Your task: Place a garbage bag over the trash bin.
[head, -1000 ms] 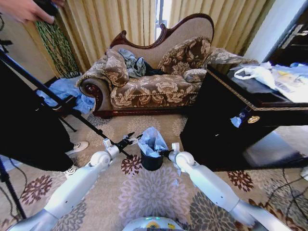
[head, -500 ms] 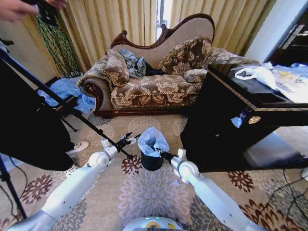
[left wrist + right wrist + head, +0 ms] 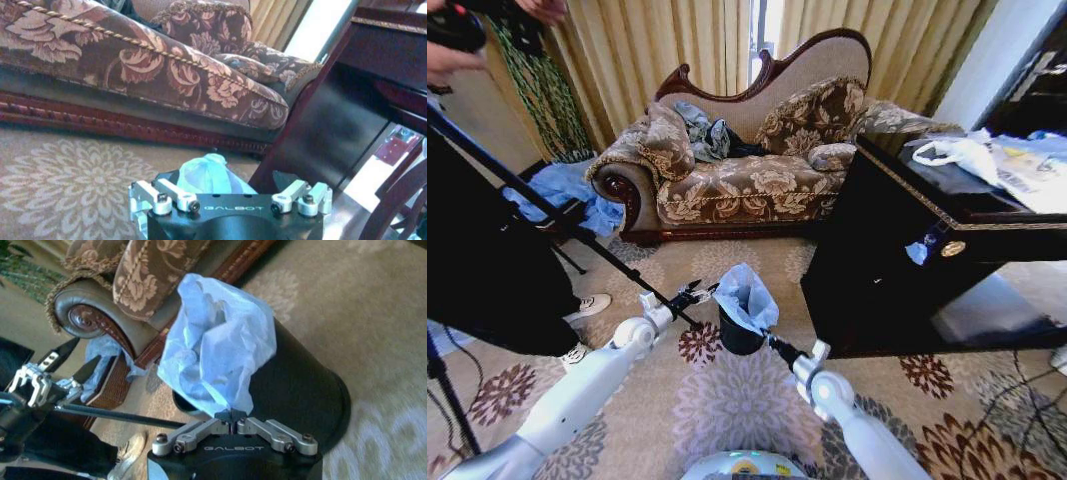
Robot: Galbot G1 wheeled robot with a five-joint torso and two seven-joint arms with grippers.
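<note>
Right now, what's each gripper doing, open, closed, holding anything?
Left gripper: open, empty, beside the trash bin.
Right gripper: shut on the garbage bag, pinching its edge.

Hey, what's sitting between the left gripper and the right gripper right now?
In the head view the trash bin with the garbage bag stands between the left gripper and the right gripper, whose jaws pinch the bag's edge.
</note>
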